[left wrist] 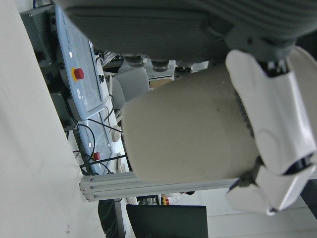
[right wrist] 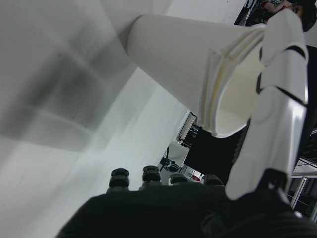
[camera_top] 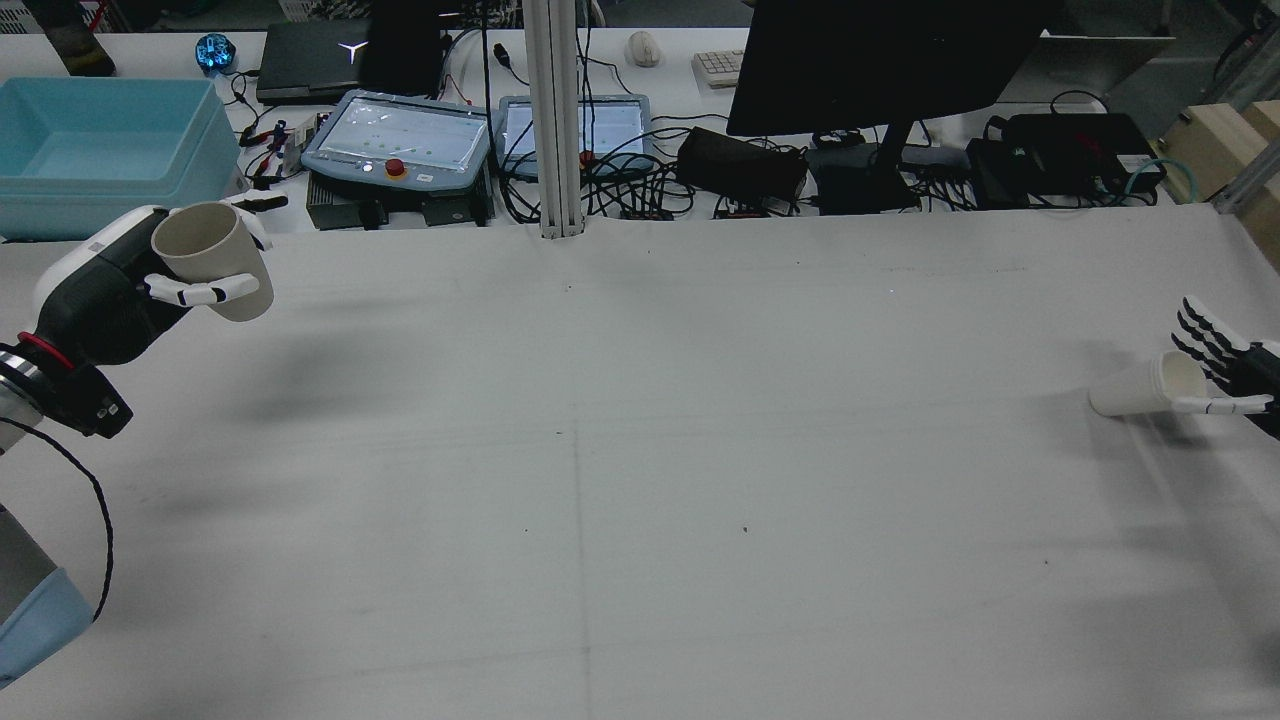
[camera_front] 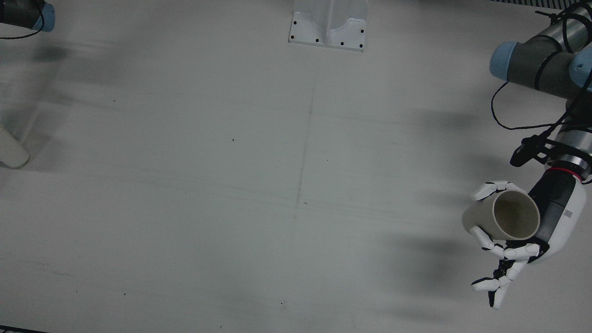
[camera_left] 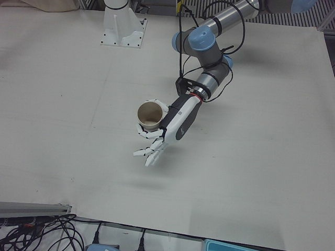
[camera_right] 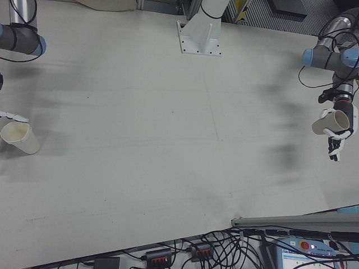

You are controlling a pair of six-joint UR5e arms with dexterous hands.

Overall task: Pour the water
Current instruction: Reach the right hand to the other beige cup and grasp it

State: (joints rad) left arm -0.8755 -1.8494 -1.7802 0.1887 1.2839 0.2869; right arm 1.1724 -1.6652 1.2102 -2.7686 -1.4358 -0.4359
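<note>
My left hand [camera_top: 110, 290] is shut on a beige cup [camera_top: 212, 258] and holds it above the table, mouth up and slightly tilted. The hand [camera_front: 550, 222] and cup [camera_front: 506, 217] show at the right of the front view, and again in the left-front view [camera_left: 151, 116]. The cup fills the left hand view [left wrist: 188, 134]. My right hand [camera_top: 1228, 370] is at the table's far right edge, open, with only its thumb at the rim of a white paper cup [camera_top: 1135, 390]. This cup leans over with its base at the table [camera_right: 21, 138]. The right hand view shows the cup [right wrist: 183, 59] and the thumb [right wrist: 275, 104] over its rim.
The white pedestal [camera_front: 329, 25] stands at the table's robot-side middle. Beyond the far edge are a blue bin [camera_top: 95, 150], control pendants [camera_top: 400, 140] and a monitor [camera_top: 880, 60]. Bare table [camera_front: 296, 185] lies between the two hands.
</note>
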